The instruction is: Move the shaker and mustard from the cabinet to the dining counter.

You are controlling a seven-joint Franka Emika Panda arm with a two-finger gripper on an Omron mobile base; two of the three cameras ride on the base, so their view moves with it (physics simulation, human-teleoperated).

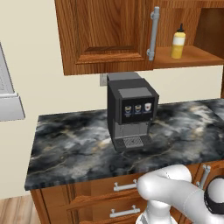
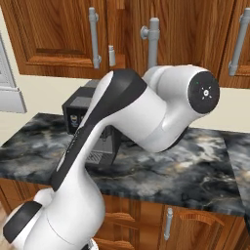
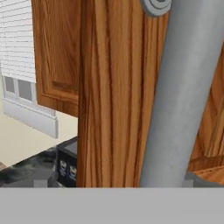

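Left base view, from left to right: a cabinet (image 1: 105,35) door is shut, grey bar handle (image 1: 153,33) on the door's edge, and just right of that the mustard (image 1: 178,42) stands upright on the wooden shelf (image 1: 192,56). Below, a coffee machine (image 1: 130,111) sits on the dark marbled stone counter (image 1: 70,148). I cannot pick out the shaker. Hand view has the door edge and the bar handle (image 3: 183,96) very close; the fingertips are not clear there, and the jaws appear to be spread wide with nothing held. I judge the mustard light, smooth plastic, slightly squashy and easily tipped. Best hold: 2 fingers across the wider lower body, not the narrow nozzle.
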